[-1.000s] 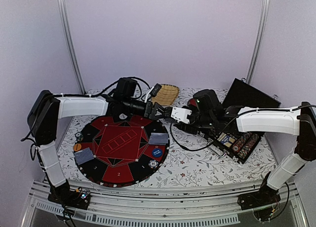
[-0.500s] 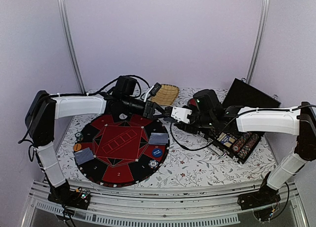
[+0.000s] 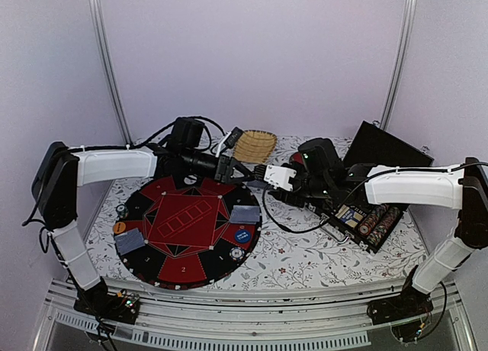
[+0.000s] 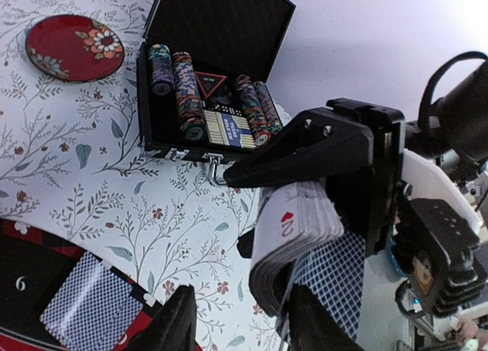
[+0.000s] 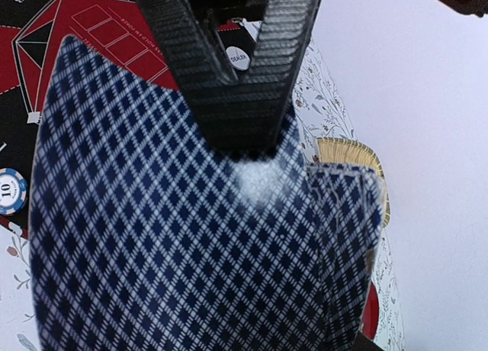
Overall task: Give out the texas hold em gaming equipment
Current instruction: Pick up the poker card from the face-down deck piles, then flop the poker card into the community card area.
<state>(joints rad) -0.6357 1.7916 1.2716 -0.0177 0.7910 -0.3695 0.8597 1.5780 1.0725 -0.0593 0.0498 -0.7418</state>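
Note:
My right gripper [image 3: 268, 175] is shut on a deck of playing cards [image 4: 297, 221], held above the table; a two of hearts faces the left wrist camera. Blue-patterned card backs [image 5: 191, 236] fill the right wrist view behind a finger of the right gripper. My left gripper [image 3: 236, 170] is at the deck. Its fingers [image 4: 320, 320] stand apart, with the deck's lower edge between them. Two dealt cards [image 3: 244, 214] [image 3: 130, 240] lie on the round red-and-black poker mat [image 3: 183, 214]. A blue chip [image 3: 242, 234], a white chip [image 3: 237, 252] and an orange chip [image 3: 120, 227] sit at its rim.
An open black case [image 3: 366, 221] with rows of chips [image 4: 183, 91] lies at the right under the right arm. A woven basket [image 3: 254, 145] stands at the back. A dark-red plate [image 4: 75, 47] sits near the case. Cables hang between the arms.
My left gripper has drawn back a little to the left, away from the right gripper. The right arm and the deck have stayed still.

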